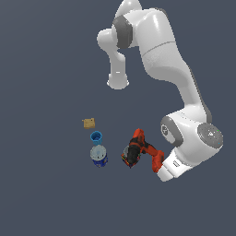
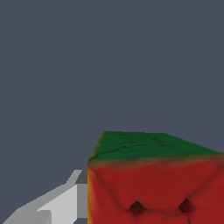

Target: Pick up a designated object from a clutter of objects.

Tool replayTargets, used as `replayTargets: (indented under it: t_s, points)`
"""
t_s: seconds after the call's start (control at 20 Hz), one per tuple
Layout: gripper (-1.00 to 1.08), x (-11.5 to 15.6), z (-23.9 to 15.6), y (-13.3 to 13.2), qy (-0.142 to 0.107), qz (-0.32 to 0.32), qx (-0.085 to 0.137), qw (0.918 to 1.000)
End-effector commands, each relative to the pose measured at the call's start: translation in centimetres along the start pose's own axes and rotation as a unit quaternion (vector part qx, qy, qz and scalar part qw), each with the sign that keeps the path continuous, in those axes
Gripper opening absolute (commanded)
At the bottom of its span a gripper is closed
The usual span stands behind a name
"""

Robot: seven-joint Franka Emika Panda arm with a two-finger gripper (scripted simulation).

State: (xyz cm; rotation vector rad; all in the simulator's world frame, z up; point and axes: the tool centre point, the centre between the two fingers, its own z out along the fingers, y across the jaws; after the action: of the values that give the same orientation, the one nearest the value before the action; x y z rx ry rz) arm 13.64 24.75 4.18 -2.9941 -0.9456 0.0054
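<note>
In the wrist view the puzzle cube (image 2: 157,183) fills the lower right of the frame close up, showing a green face above a red face. One grey finger (image 2: 65,203) of my gripper lies right against the cube's side; the other finger is hidden. In the exterior view my gripper (image 1: 160,168) is low down at the exterior view's right end of the clutter, with its white hand beside a red shape next to the orange-red and black drill (image 1: 133,148). The cube itself cannot be made out there. The frames do not show whether the jaws are pressing on the cube.
To the exterior view's left of the drill stand a blue-white can (image 1: 99,156), a blue cup (image 1: 96,137) and a small tan block (image 1: 89,122). The arm's white links (image 1: 161,50) arch over from the back.
</note>
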Motion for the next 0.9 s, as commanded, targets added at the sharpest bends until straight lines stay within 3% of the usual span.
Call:
replayTargets:
  t_s: [0.0, 0.35, 0.85]
  points:
    - [-1.00, -0.7, -0.7, 0.6, 0.001, 0.002, -0.001, 1.0000]
    - [-1.00, -3.6, -3.3, 1.9, 0.001, 0.002, -0.002, 1.0000]
    - [-1.00, -10.0, -9.1, 4.8, 0.000, 0.002, -0.002, 1.0000]
